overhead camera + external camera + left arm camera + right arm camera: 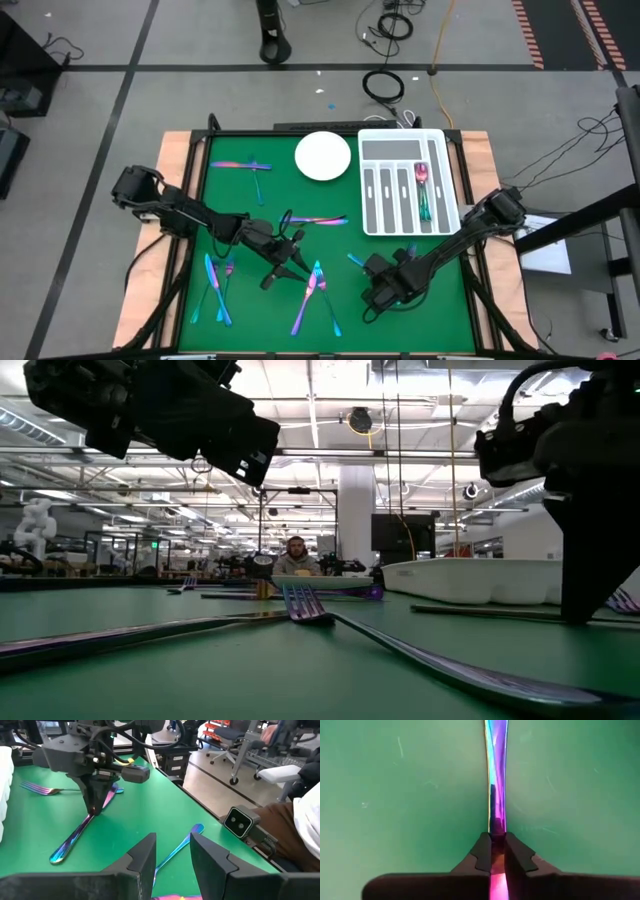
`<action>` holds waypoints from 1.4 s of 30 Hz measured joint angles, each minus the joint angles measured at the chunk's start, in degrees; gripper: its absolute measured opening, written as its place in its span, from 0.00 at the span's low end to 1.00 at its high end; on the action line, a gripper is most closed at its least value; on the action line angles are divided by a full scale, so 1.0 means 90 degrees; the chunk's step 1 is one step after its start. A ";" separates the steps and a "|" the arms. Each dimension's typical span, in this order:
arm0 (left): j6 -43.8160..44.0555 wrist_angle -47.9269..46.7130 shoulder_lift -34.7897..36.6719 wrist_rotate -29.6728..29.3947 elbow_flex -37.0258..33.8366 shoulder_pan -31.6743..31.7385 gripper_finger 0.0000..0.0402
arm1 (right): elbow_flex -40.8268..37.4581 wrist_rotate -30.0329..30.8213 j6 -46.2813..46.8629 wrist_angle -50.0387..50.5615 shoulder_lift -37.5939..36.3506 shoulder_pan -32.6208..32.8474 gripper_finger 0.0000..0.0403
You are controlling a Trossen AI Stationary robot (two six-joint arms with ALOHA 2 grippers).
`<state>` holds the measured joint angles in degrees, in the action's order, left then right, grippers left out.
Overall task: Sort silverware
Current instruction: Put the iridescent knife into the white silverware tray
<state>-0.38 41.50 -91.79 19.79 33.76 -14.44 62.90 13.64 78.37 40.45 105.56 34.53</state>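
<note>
Right wrist view showed the right claw (pixel 495 851) clamped on a utensil handle (pixel 496 780). Left claw (pixel 172 855) hovered narrowly parted above the table (pixel 125 820).

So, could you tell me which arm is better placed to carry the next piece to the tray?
The right. Its gripper is pinching a silverware handle and is nearer the tray; the left gripper is open, holding nothing.

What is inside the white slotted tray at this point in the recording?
The high view shows the white slotted tray holding one or two iridescent pieces, a spoon among them, in a single slot near its right side. The other slots look empty. The low view shows only the tray's outer wall.
</note>
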 joint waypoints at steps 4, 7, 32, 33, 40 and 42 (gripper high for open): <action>-0.0001 -0.0001 0.0000 -0.0001 0.0000 0.0000 0.30 | -0.0009 0.0131 0.0027 0.0024 -0.0271 0.0001 0.01; -0.0002 0.0000 0.0000 -0.0002 0.0000 0.0000 0.30 | -0.0009 0.0188 0.0027 0.0030 -0.0299 0.0001 0.01; -0.0002 0.0000 0.0000 -0.0002 -0.0002 0.0000 0.30 | 0.0018 -0.0254 0.0386 -0.0585 -0.0287 -0.0138 0.25; -0.0004 0.0000 0.0000 -0.0002 -0.0002 0.0000 0.30 | 0.0018 -0.0332 0.0370 -0.0611 -0.0287 -0.0181 0.25; -0.0005 -0.0001 0.0000 -0.0003 -0.0002 0.0000 0.30 | 0.0025 -0.0418 0.0072 -0.0840 -0.0253 -0.0417 0.25; -0.0005 -0.0002 0.0000 -0.0005 -0.0002 0.0000 0.30 | 0.0025 -0.0496 -0.0024 -0.0804 -0.0174 -0.0459 0.25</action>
<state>-0.43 41.47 -91.79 19.75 33.74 -14.44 63.13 9.17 78.15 33.21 104.00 30.41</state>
